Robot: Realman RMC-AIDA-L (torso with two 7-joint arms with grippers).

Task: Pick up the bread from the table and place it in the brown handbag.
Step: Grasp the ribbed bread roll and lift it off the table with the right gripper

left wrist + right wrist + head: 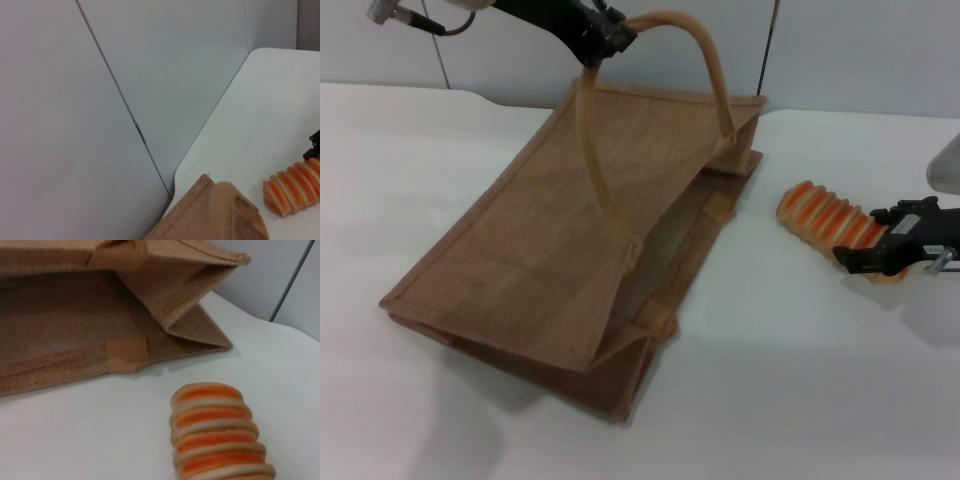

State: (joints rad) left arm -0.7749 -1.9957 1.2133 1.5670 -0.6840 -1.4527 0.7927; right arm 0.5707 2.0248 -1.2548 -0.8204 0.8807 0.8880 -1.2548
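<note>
One bread (828, 224) lies on the white table (800, 400), just right of the one brown handbag (570, 250), whose mouth gapes toward it. Two grippers are at work. The left gripper (600, 40) is clamped on one of the bag's two looped handles (695, 60), holding the upper side raised. The right gripper (876, 252) sits at the loaf's near end, its black fingers apparently around it; how tightly cannot be told.
</note>
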